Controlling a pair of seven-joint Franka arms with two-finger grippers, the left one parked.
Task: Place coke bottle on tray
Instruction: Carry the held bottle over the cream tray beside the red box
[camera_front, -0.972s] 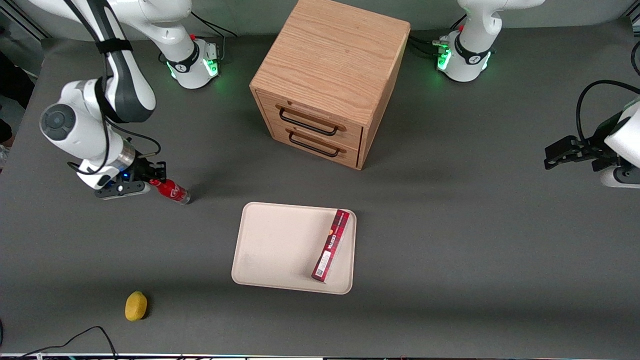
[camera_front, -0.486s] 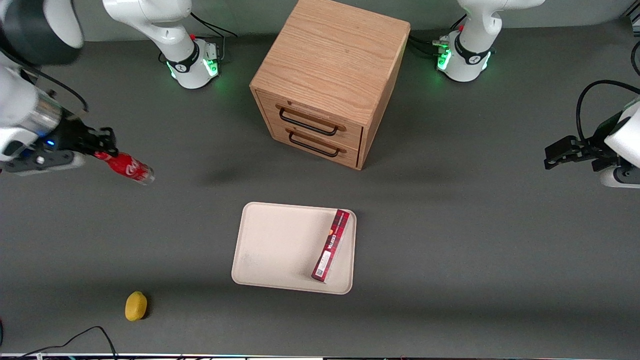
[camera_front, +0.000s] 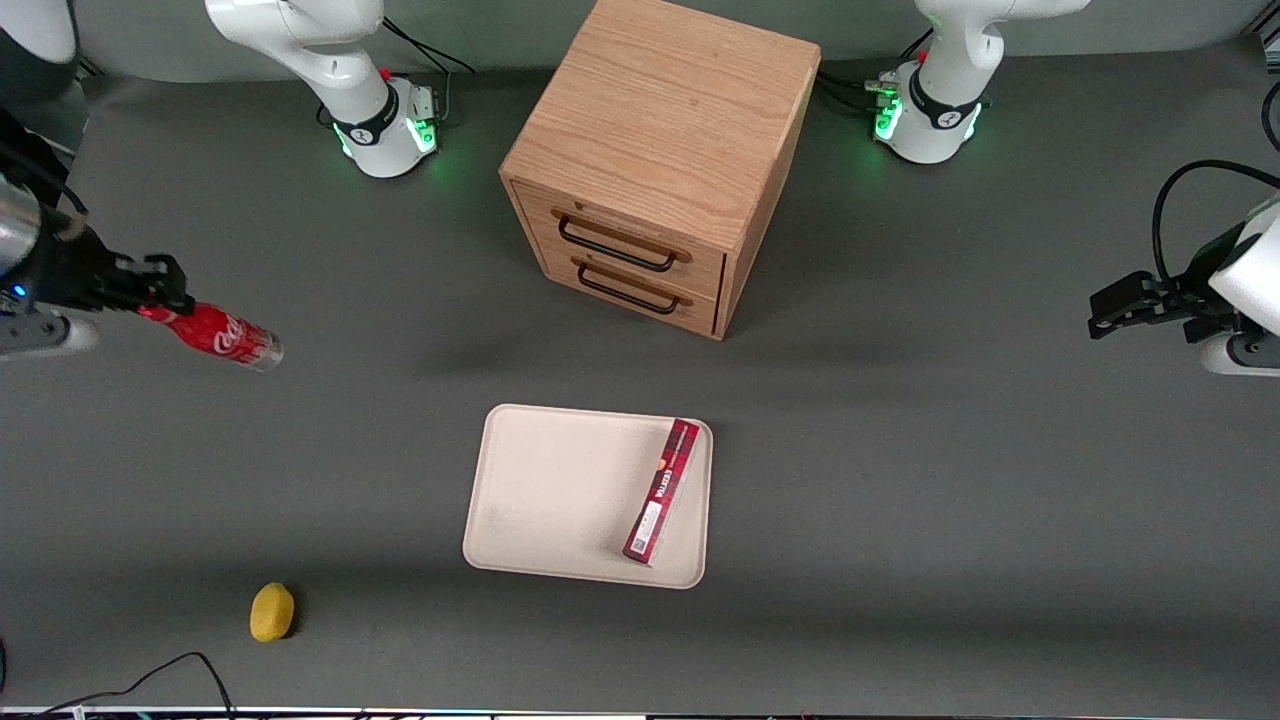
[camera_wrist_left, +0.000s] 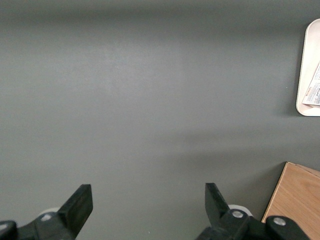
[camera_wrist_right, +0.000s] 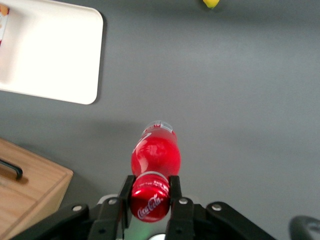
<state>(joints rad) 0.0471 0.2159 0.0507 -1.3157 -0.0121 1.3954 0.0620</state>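
Step in hand: carry phase. Bottle (camera_front: 212, 335) gripped and lifted clear of the table (camera_front: 900, 480), held out near-upright, base pointing down at the table. Gripper (camera_front: 160, 290) high at the working arm's end of the table, fingers (camera_wrist_right: 125, 192) pinching the bottle at the cap end, one on each flank; hold appears centred, no visible slip.

Tray well apart from the bottle, at roughly 4 o'clock from it in the front view. Red box (camera_front: 662, 490) lying lengthwise along the tray edge nearest the parked arm; remainder of the tray bare. Cabinet (camera_front: 650, 170) at 12 o'clock from the tray, drawers shut. Lemon (camera_front: 272, 611) on the table at about 8 o'clock from the tray, off the likely path.

Next move, as judged: traverse toward the bare half of the tray, descent until the base nears the surface, release only then. Clearance from the box required; bottle likely to roll if laid on its side.
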